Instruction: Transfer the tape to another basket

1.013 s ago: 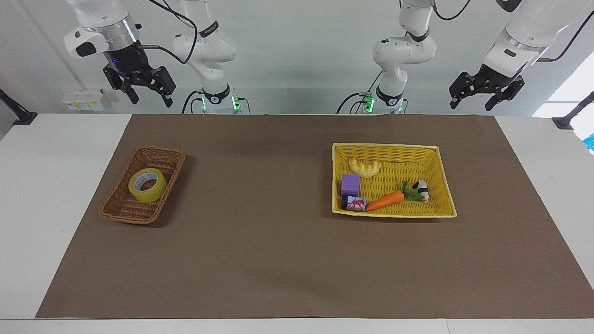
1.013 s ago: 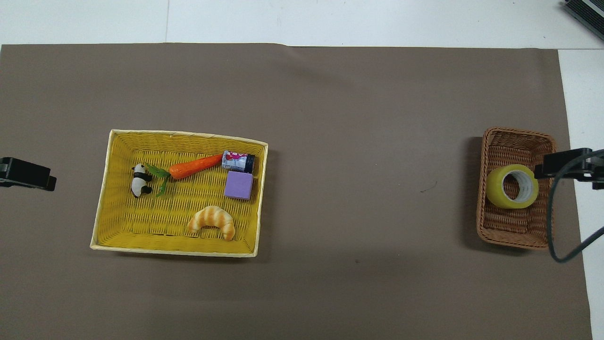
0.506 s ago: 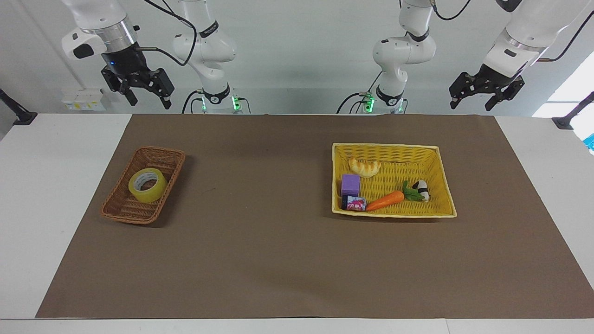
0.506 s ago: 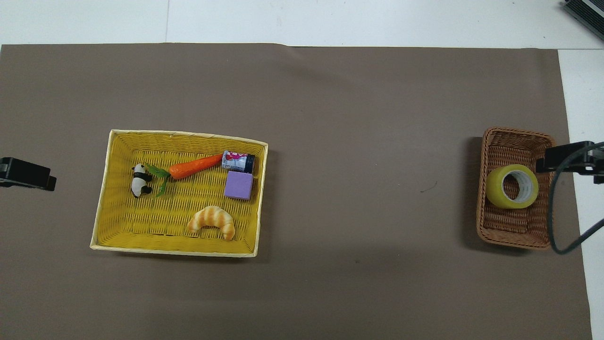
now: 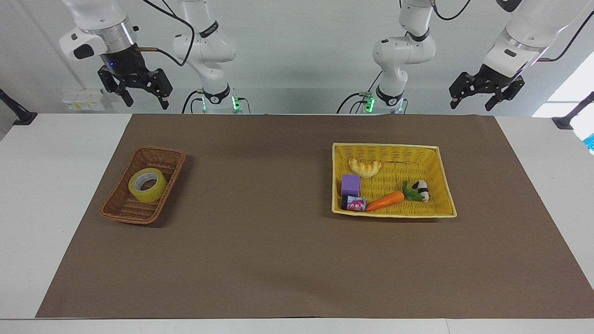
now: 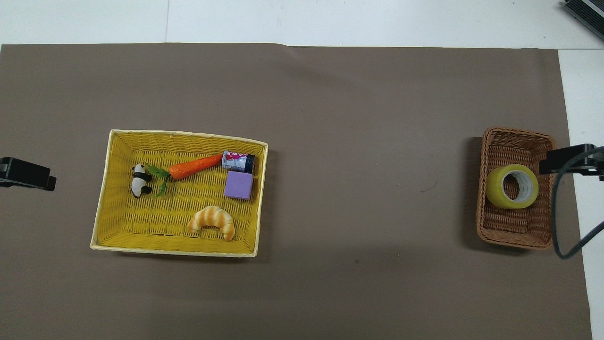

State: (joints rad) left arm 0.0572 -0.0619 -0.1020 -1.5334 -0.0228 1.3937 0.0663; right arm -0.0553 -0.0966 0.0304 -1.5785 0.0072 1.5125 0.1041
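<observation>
- The brown mat (image 5: 278,260) covers most of the table; on it two baskets stand well apart, the yellow tray basket (image 5: 445,185) toward the left arm's end and the small dark wicker basket (image 5: 121,211) toward the right arm's end; the wicker basket's long axis runs roughly from nearer the robots to farther from them.
- The yellow tray basket holds a croissant (image 5: 365,167), a purple block (image 5: 350,185), a carrot (image 5: 386,200), a small can (image 5: 353,203) and a panda figure (image 5: 422,189).
- The tape (image 5: 147,185) lies inside the wicker basket, about midway along it, tilted with its open core facing upward and outward.
- The right gripper (image 5: 137,94) hangs high, fingers spread apart and holding nothing; the tape lies below it and farther from the robots, so I judge the right arm by far the nearer one for any pick.
- The left gripper (image 5: 476,98) waits raised toward its own end of the table, fingers apart and empty, well away from the tape.
- Judgement: if the tape is meant for the wicker basket, it already sits there.
</observation>
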